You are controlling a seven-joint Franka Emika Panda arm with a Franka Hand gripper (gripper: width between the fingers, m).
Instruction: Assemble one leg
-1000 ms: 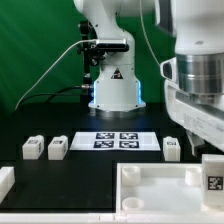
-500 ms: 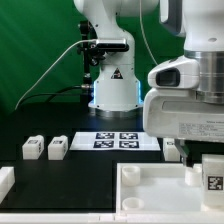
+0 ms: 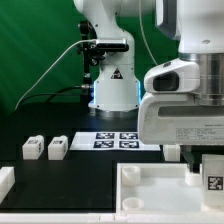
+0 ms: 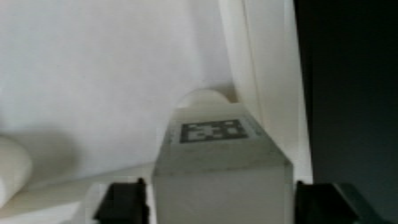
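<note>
The gripper is closing on one leg (image 4: 217,165) here. In the wrist view the black fingers (image 4: 125,202) sit on both of its sides, and its black-and-white tag (image 4: 214,131) faces the camera. In the exterior view that same leg (image 3: 213,180) pokes out under the big white hand on the exterior view's right, tag showing. It's over the far right part of the large white panel (image 3: 140,185) with the raised rims. The wrist view puts it just beside one of those rims, with the panel's flat white surface (image 4: 89,80) on the other side. Honestly can't tell whether the leg's lower end touches the panel or hangs just above it. A second leg (image 3: 32,148) and a third leg (image 3: 57,148) stand side by side on the black table (image 3: 90,170), well apart from the hand on the exterior view's left. The marker board (image 3: 118,140) lies flat between them and the hand.
</note>
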